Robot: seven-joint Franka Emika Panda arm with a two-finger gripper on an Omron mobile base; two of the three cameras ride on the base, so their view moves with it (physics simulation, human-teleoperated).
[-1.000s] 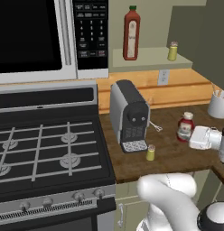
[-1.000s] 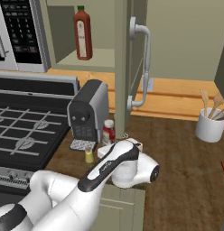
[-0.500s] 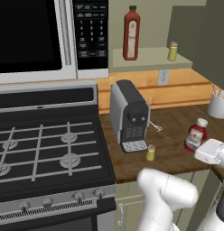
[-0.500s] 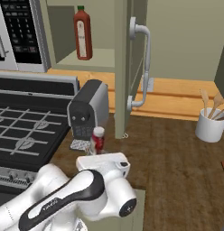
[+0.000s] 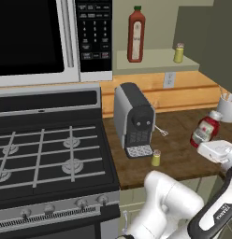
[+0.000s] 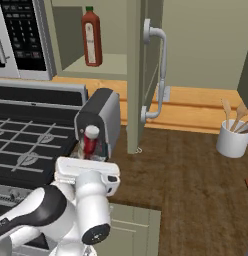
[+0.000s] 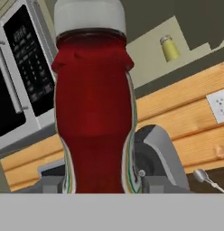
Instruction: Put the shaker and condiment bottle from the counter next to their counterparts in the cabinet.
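Note:
My gripper (image 5: 208,143) is shut on the condiment bottle (image 5: 205,131), a squat red bottle with a white cap, held tilted above the counter (image 5: 183,151) at the right. In the right base view the bottle (image 6: 89,143) rises above the white hand, in front of the coffee machine. Close up, the bottle (image 7: 93,113) stands in the hand view's middle. The yellow shaker (image 5: 156,158) stands on the counter before the coffee machine. On the cabinet shelf (image 5: 153,61) stand the tall red bottle (image 5: 136,35) and, to its right, the twin shaker (image 5: 178,52).
A grey coffee machine (image 5: 134,119) stands beside the stove (image 5: 43,154), with a spoon (image 5: 160,132) to its right. The microwave (image 5: 43,37) hangs left of the cabinet. The open cabinet door (image 6: 138,75) juts out over the counter. A white utensil holder (image 6: 233,141) sits at the right.
The gripper has carried the condiment bottle up off the counter and to the right in the left base view, and the arm has swung with it. The shaker stays put.

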